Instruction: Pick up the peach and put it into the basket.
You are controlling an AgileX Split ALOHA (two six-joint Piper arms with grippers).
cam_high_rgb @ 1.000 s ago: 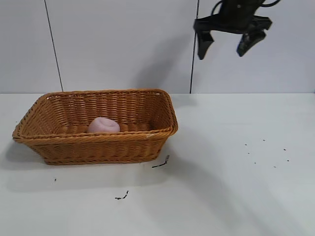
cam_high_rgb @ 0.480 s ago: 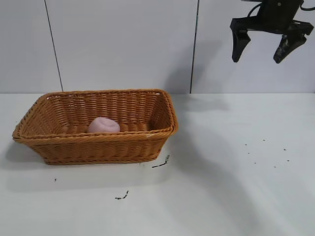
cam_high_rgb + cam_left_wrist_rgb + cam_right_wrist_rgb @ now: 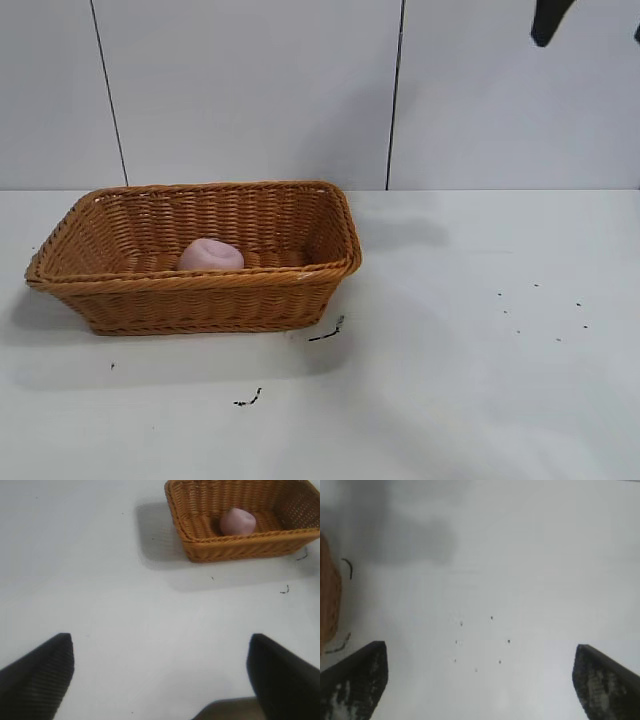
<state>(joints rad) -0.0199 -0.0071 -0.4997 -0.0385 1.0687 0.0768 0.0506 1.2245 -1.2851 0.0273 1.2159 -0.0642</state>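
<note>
Small pale pink peach (image 3: 210, 255) lies inside orange-brown woven wicker basket (image 3: 330, 268); right gripper (image 3: 480, 680) high over white bench (image 3: 480, 380), jaws wide, empty; placing looks done, only parking left.

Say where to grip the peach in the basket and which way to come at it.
Grip the peach across its rounded middle, coming straight down from above with an open end effector. It lies on the floor of the basket, whose flaring woven walls block any sideways approach, so probably only its top and flanks are free. It looks slightly lopsided, so close across the narrower width.
</note>
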